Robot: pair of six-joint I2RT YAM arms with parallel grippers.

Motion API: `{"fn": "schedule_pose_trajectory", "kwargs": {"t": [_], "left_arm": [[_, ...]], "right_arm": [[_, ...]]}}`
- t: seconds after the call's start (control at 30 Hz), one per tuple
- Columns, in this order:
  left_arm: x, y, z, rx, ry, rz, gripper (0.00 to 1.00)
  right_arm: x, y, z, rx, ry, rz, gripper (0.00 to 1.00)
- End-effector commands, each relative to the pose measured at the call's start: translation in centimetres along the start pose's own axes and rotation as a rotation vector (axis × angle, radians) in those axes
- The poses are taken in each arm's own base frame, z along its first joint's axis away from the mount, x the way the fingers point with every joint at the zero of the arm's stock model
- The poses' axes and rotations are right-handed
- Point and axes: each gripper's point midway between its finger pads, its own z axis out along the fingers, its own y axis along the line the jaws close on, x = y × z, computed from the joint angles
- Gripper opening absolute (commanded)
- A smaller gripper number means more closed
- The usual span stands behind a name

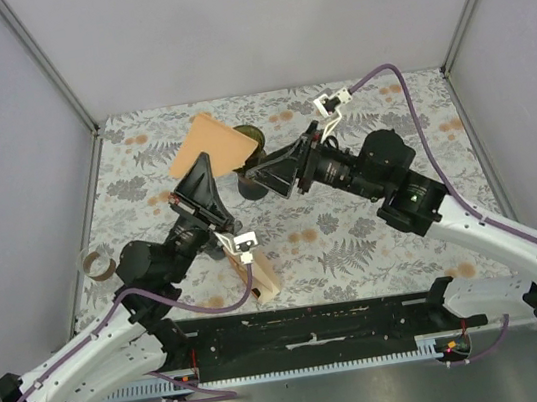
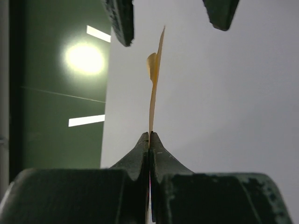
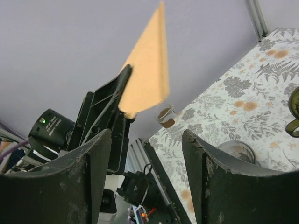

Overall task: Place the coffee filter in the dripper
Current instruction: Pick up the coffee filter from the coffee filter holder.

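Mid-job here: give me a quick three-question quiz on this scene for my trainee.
1. True or false: the left tool is shut on the coffee filter.
2. The right tool is: A open, B shut on the filter, C out of view?
3. Fill in: the filter is held in the air, not yet in the ____.
Key: 1 true; 2 A; 3 dripper.

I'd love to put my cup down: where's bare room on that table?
Bare cloth shows in the near middle between the left arm and right arm, and in the far right corner. Crowded: far centre, where coffee filter, dripper and both jaws meet.
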Motion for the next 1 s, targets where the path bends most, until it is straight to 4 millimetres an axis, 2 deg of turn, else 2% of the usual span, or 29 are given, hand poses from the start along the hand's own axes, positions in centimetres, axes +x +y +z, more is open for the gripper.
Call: {"fn": "schedule_pose_trajectory", "kwargs": {"t": [0.0,0.17,0.43,0.63,0.87,0.97], "left_arm": [[-0.2,5.9,-1.6,-0.235,0.005,0.24,0.02],[-1.2,4.5,-2.1,-0.218,-0.024,0.316,0.02],[-0.5,4.2,-1.9,-0.192,0.017,0.319,0.02],[0.0,4.4,-1.7,-0.188,0.037,0.309,0.02],[0.6,4.9,-1.4,-0.185,0.066,0.29,0.02],[0.4,4.7,-1.4,-0.183,0.058,0.293,0.02]], "right_arm": [[-3.4,1.8,1.0,-0.04,-0.146,0.111,0.68],[-3.8,2.6,1.8,-0.101,-0.166,0.152,0.53],[-2.5,3.3,2.9,-0.159,-0.109,0.183,0.36],[-1.4,3.0,3.0,-0.155,-0.069,0.193,0.37],[-0.5,2.2,2.1,-0.124,-0.057,0.181,0.36],[-0.1,1.9,2.1,-0.114,-0.046,0.181,0.33]]}}
